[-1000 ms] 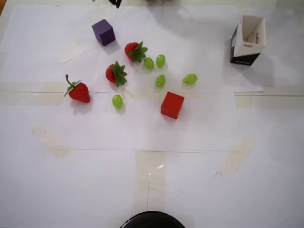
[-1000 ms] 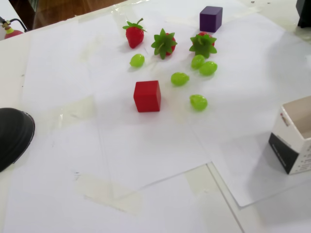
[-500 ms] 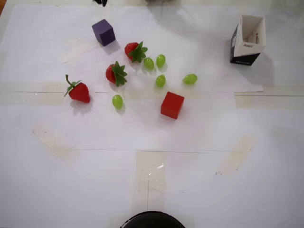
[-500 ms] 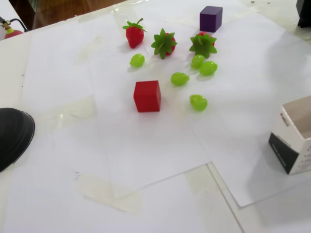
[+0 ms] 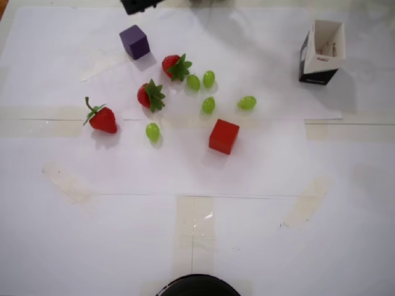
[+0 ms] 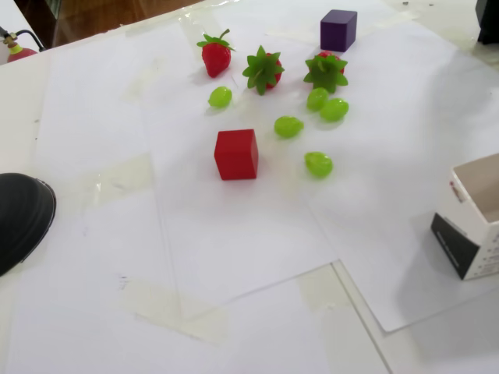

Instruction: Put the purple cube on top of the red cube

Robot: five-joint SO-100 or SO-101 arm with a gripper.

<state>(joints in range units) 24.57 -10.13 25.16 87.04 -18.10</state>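
Note:
The purple cube (image 5: 134,42) stands on the white paper at the back left of the overhead view, and it shows at the top of the fixed view (image 6: 337,29). The red cube (image 5: 223,136) stands alone near the middle of the paper, in the fixed view (image 6: 236,154) too. The two cubes are well apart, with fruit between them. Only a dark piece of the arm (image 5: 139,5) shows at the top edge of the overhead view, just beyond the purple cube, and at the right top edge of the fixed view (image 6: 490,19). Its fingers are hidden.
Three strawberries (image 5: 103,118) (image 5: 150,95) (image 5: 176,66) and several green grapes (image 5: 208,105) lie between the cubes. An open white and black carton (image 5: 321,52) stands at the back right. A black round object (image 5: 197,287) sits at the front edge.

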